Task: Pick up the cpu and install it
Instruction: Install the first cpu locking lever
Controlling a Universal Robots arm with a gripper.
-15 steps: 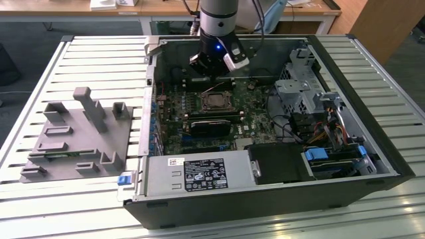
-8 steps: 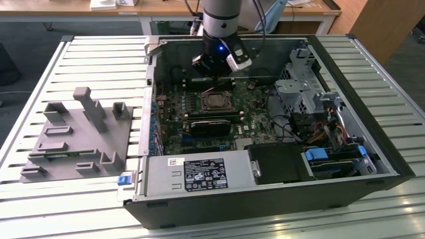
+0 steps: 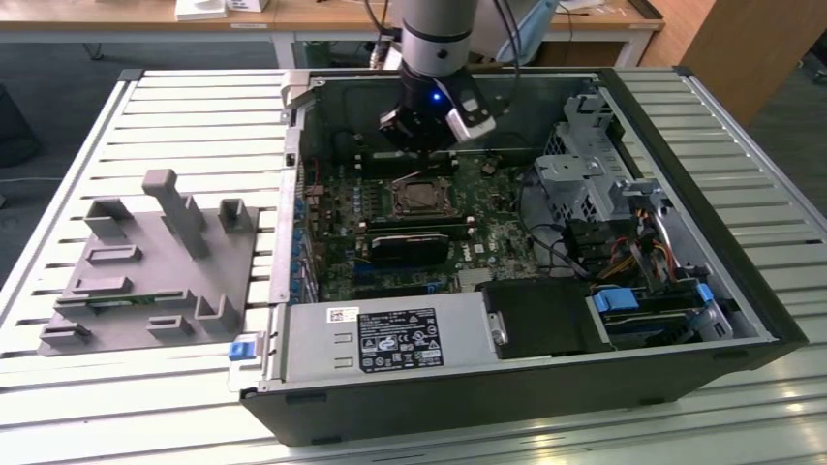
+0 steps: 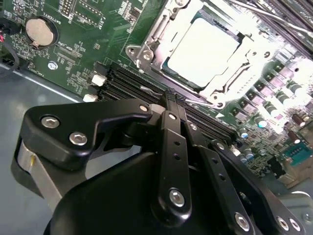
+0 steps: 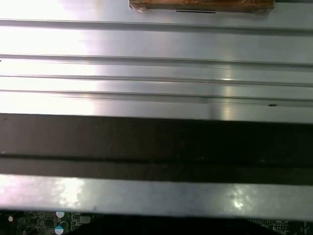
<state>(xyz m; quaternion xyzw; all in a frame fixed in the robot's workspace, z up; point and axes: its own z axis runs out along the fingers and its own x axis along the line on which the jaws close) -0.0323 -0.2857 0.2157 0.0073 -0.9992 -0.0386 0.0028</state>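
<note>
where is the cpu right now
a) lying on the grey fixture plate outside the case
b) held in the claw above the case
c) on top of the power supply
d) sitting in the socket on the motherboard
d: in the second wrist view the cpu lies flat inside the metal socket frame on the motherboard, with the claw apart from it and holding nothing.

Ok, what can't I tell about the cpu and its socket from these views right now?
- Second wrist view: glare whitens the cpu, so its surface and seating are unreadable. The socket frame covers its edges.
- Second wrist view: the gripper hides part of the memory slots beside the socket.
- Exterior view: the cpu is too small to judge.
- First wrist view: the case wall hides nearly all the motherboard.
</note>
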